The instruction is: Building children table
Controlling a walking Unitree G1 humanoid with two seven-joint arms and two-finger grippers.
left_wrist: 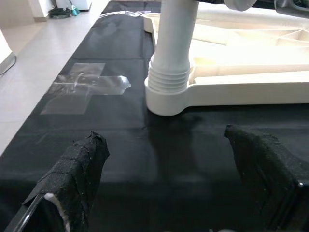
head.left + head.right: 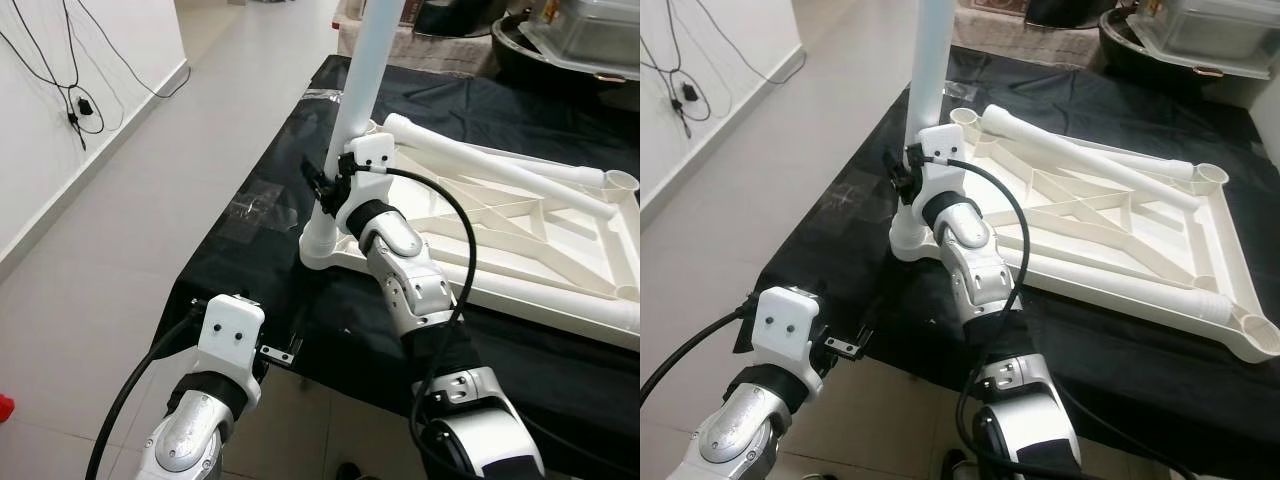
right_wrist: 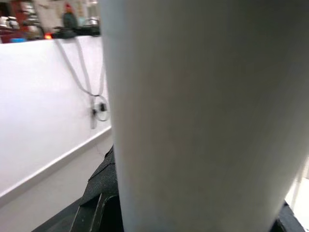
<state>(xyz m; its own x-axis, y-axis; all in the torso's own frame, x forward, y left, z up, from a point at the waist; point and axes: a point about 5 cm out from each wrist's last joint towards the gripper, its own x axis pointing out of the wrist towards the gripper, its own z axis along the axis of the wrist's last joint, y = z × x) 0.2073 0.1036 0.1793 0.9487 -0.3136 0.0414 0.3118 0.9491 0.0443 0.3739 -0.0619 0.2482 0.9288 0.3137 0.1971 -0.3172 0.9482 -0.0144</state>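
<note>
upright leg [image 2: 368, 60] top cropped, right claw [image 2: 322, 186] perhaps hidden

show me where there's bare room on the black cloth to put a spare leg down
Free: the cloth strip left of the upright leg, around the clear tape, and the near edge below the tabletop frame. Crowded: the corner socket, where the right gripper grips the leg.

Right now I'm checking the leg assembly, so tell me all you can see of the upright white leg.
The upright white leg is a smooth round tube, plastic by its look, standing vertical in the near-left corner socket of the upturned tabletop on the black cloth. A ribbed collar shows where it enters the socket. The right pincer is at its lower part; its top runs out of view.
</note>
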